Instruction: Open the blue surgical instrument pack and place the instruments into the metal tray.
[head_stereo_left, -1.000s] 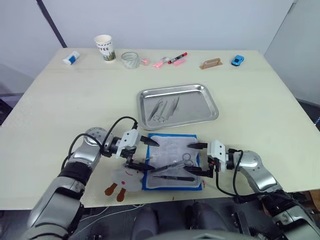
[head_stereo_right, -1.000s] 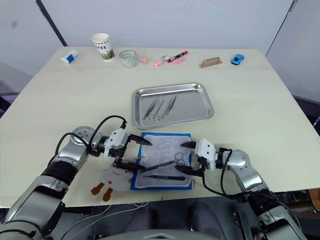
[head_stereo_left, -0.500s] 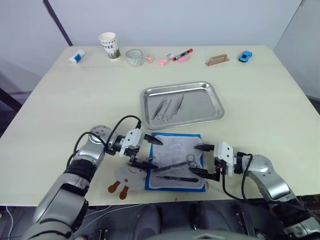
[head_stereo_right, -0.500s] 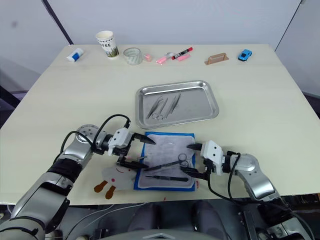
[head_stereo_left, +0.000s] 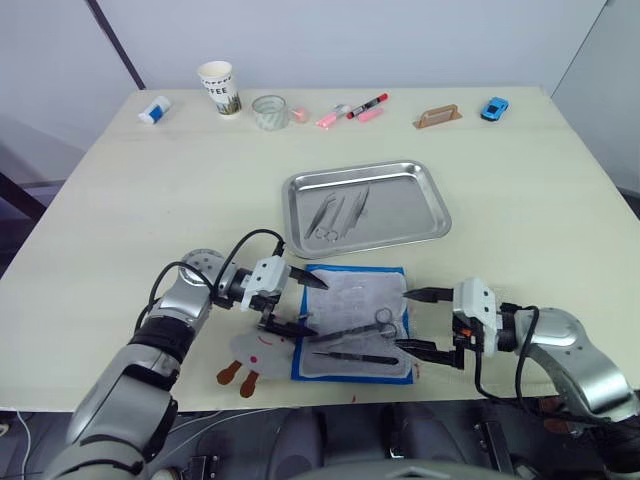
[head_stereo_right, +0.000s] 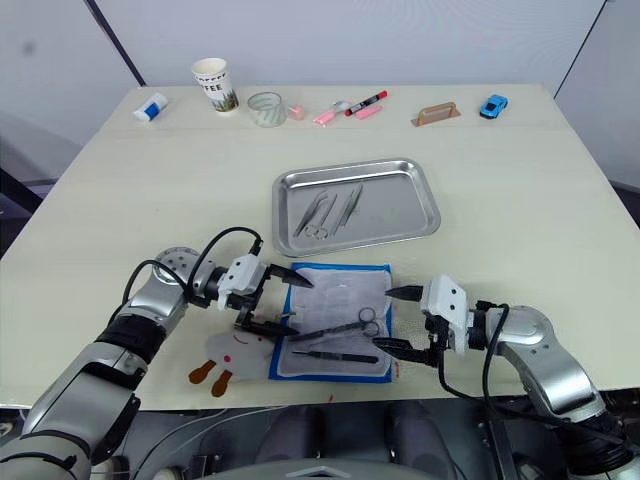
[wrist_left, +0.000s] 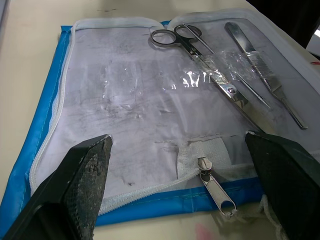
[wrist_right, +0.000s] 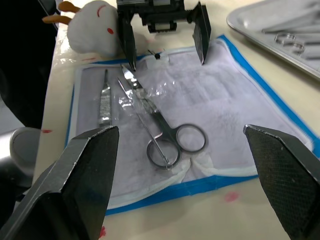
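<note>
The blue surgical instrument pack lies unzipped and flat near the table's front edge, pale lining up. On the lining rest three instruments, scissors and two slimmer tools. More instruments lie in the metal tray just beyond the pack. My left gripper is open over the pack's left edge, by the zipper pull. My right gripper is open at the pack's right edge, holding nothing.
A white plush toy lies at the pack's left, by the table's front edge. Along the far edge stand a paper cup, a glass, pink and red markers, a brown holder and a blue toy car.
My right gripper has drawn a little to the right, off the pack's right edge. The left gripper and the instruments stay put. The camera shifted earlier on.
</note>
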